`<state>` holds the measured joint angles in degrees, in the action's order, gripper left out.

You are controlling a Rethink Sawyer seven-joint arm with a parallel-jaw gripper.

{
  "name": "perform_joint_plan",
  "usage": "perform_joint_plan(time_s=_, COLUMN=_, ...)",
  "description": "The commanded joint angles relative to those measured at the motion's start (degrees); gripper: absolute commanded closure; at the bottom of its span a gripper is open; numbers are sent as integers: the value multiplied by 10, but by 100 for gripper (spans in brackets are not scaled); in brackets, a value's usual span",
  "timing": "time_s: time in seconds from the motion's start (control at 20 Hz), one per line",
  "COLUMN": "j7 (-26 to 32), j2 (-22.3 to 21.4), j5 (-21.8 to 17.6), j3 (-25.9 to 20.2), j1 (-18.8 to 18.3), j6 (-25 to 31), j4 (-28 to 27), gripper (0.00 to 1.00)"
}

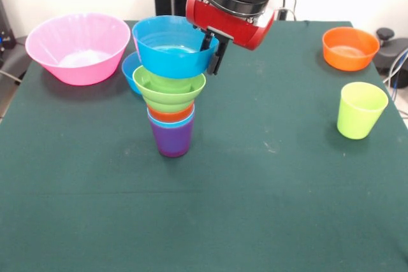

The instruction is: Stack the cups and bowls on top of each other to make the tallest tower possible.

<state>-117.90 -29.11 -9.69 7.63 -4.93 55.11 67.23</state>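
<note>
Hand pinches smooth blue bowl's rim atop tapered tower.

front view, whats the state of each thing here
tower: upright, purple cup at base, blue bowl on top
gripper: at the top bowl's rim, one finger inside, one outside
pink bowl: upright, loose
second blue bowl: behind tower, mostly hidden
orange bowl: upright, loose
yellow-green cup: upright, loose

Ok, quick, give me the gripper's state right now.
Gripper: closed on the rim of the blue bowl, which sits at the top of the tower.
</note>
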Motion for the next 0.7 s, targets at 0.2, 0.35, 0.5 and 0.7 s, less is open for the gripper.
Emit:
perform_joint_plan(time_s=0.2, j7=45, j2=15, j5=-42, j3=-46, j1=5, j6=-39, j4=41, gripper=100)
perform_joint_plan(time_s=0.35, j7=45, j2=12, j5=-41, j3=-47, j1=5, j6=-41, j4=48, gripper=100)
perform_joint_plan(time_s=0.5, j7=52, j2=8, j5=-36, j3=-53, j1=-4, j6=-50, j4=63, gripper=100)
perform_joint_plan(time_s=0.7, j7=59, j2=1, j5=-32, j3=-59, j1=-16, j6=-64, j4=86, gripper=100)
